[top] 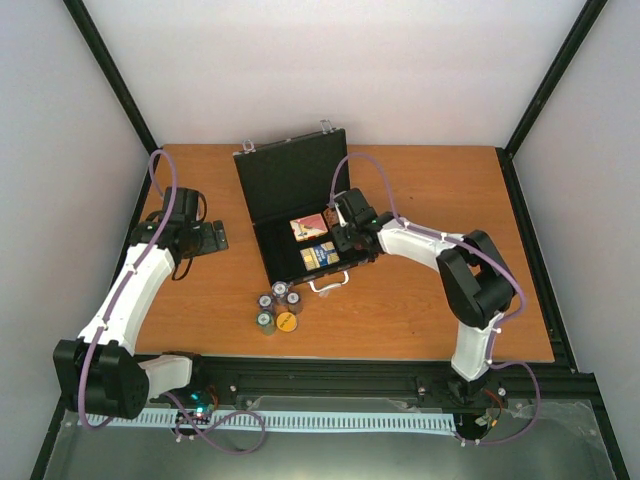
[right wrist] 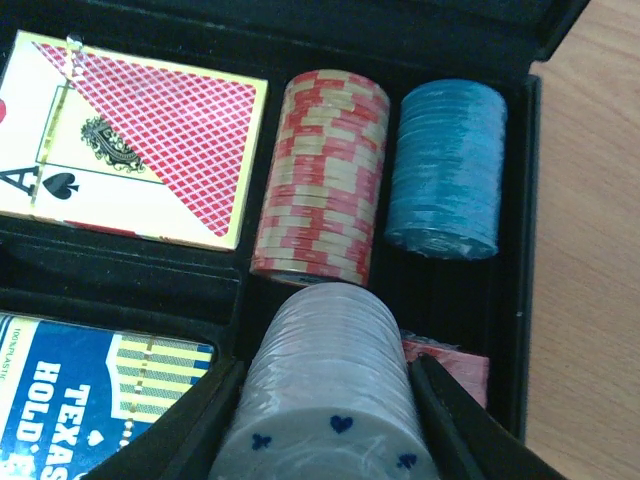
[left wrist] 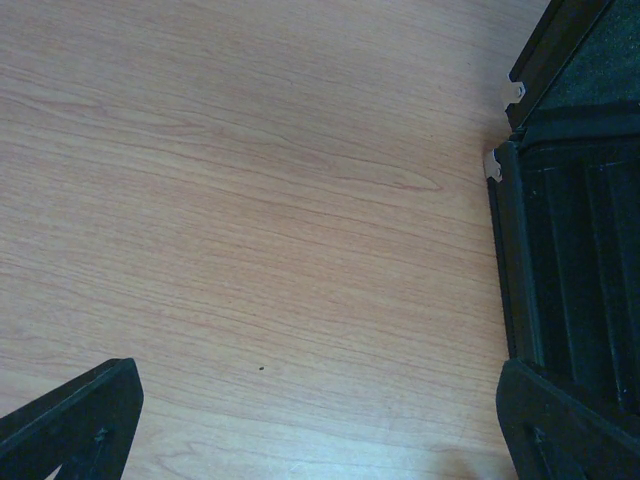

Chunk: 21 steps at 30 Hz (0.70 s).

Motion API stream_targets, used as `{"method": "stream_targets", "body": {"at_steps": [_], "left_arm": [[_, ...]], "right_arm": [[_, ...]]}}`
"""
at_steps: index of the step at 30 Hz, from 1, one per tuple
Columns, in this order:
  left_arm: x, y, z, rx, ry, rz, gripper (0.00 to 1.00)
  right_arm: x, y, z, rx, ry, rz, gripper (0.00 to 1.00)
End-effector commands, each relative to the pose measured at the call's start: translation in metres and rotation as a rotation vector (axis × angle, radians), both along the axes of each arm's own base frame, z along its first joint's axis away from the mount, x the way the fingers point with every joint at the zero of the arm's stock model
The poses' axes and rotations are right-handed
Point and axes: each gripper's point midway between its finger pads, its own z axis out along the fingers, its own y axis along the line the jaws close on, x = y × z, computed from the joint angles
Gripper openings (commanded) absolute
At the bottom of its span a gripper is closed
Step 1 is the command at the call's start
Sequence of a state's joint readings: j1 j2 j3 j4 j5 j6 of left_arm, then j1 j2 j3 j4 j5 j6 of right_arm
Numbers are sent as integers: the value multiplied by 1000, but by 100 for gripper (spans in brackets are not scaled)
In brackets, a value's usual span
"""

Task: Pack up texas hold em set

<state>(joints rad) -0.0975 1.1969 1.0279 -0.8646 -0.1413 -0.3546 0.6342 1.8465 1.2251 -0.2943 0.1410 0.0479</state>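
- The right gripper point(right wrist: 325, 440) is pinching a white chip stack point(right wrist: 325, 350), which is hiding most of a red object point(right wrist: 455, 362).
- The blue card box point(right wrist: 90, 400) is running off-frame.
- The left gripper point(left wrist: 315, 415) is hanging spread wide.
- The black case point(top: 290, 180) is lying open mid-table, holding a red-backed deck point(right wrist: 150, 140), with loose chip stacks point(top: 277, 307) standing just in front of it.

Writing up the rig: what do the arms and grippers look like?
The left arm and right arm have white link covers between bulky black joints, and a lilac cable loops along each. The left gripper and right gripper are black, with flat wedge-shaped fingers.
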Motion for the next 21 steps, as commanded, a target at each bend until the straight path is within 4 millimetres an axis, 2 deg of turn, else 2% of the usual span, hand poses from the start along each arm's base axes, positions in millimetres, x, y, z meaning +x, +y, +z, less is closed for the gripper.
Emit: {"method": "stream_targets", "body": {"at_steps": [1,4,7,10,13,17,21], "left_arm": [[-2,0,6,5,-25,-9,100],[-2,0,5,5,-22,-9,100],[-1,-1,4,1,-22,-12,100],[-1,-1,4,1,-21,-15,100],[-1,-1,4,0,-20,-14,100],[-1,-1,3,-1,-18,-13,100],[-1,-2,3,-1,-19,-16,100]], "right_arm": [[13,9,-2,55,-12,-14,17],[9,7,-15,48,13,-23,20],[4,1,-26,29,29,-40,35],[0,-4,-26,23,29,-41,47],[-5,-6,-16,32,23,-36,59],[-11,-8,1,49,6,-29,61],[-11,-7,37,90,-44,-23,64]]}}
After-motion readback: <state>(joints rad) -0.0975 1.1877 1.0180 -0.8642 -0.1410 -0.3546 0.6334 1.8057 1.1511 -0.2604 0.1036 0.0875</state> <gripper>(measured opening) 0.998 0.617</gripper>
